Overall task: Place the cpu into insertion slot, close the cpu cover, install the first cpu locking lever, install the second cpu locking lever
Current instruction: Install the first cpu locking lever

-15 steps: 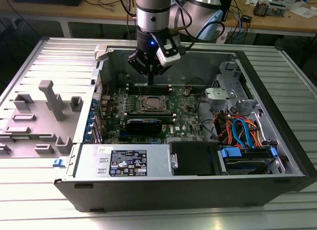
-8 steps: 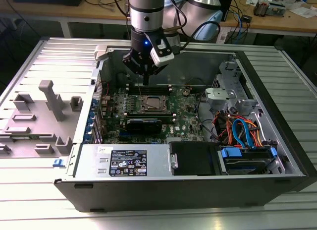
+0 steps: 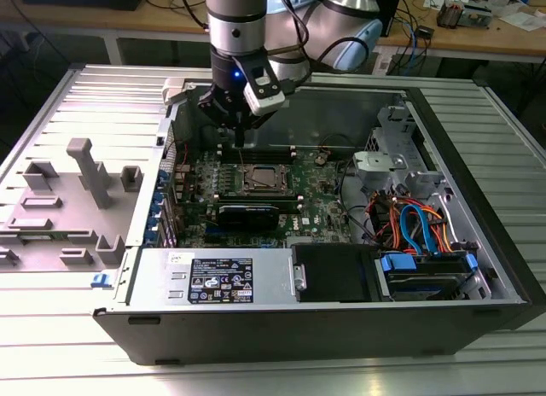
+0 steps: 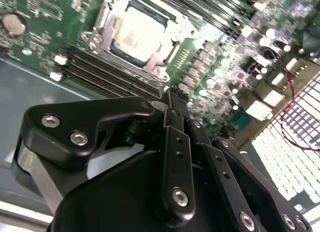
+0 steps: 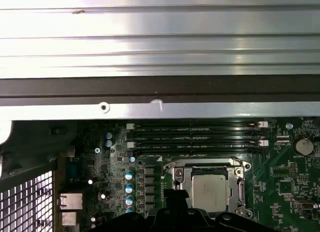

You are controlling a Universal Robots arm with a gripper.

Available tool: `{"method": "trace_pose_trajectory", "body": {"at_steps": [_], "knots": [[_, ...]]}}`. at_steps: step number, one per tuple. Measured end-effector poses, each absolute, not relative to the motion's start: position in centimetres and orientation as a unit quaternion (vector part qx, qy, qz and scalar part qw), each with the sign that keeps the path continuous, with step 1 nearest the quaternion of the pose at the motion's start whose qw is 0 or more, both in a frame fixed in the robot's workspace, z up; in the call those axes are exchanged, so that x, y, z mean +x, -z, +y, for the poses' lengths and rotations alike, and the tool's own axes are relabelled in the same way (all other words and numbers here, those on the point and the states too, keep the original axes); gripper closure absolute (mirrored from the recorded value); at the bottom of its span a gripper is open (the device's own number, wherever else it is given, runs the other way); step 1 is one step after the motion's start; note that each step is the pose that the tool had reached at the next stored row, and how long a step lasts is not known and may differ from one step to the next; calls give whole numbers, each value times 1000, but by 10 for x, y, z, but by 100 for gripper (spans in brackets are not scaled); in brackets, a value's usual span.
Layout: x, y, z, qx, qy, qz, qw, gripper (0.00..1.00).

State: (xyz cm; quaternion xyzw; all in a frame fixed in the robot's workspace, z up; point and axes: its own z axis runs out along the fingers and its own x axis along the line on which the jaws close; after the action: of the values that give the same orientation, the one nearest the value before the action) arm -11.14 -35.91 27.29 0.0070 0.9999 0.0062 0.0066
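Observation:
The cpu [image 3: 263, 179] lies flat in the insertion slot [image 4: 156, 67] on the green board, its silver top showing in both wrist views [image 4: 137, 34] [image 5: 210, 191]. The cpu cover [image 5: 205, 164] lies down around it as a metal frame. I cannot tell how the locking levers stand. My gripper [image 3: 241, 142] hangs inside the open case, just beyond the socket's far side, over the memory slots [image 3: 256, 154]. Its black fingers [image 4: 170, 117] are pressed together with nothing between them. In the first wrist view the gripper [image 5: 176, 196] is a dark tip beside the socket.
A long black card [image 3: 247, 214] sits in front of the socket. A grey power supply [image 3: 217, 281] fills the case's near side, and a drive cage with blue and orange cables [image 3: 418, 230] stands at the exterior view's right. A grey fixture [image 3: 85, 170] sits outside, at the left.

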Motion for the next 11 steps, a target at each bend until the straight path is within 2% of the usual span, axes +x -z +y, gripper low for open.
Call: {"method": "trace_pose_trajectory", "body": {"at_steps": [11], "knots": [[-131,-267,-353,-5,-6,1000,7,89]]}}
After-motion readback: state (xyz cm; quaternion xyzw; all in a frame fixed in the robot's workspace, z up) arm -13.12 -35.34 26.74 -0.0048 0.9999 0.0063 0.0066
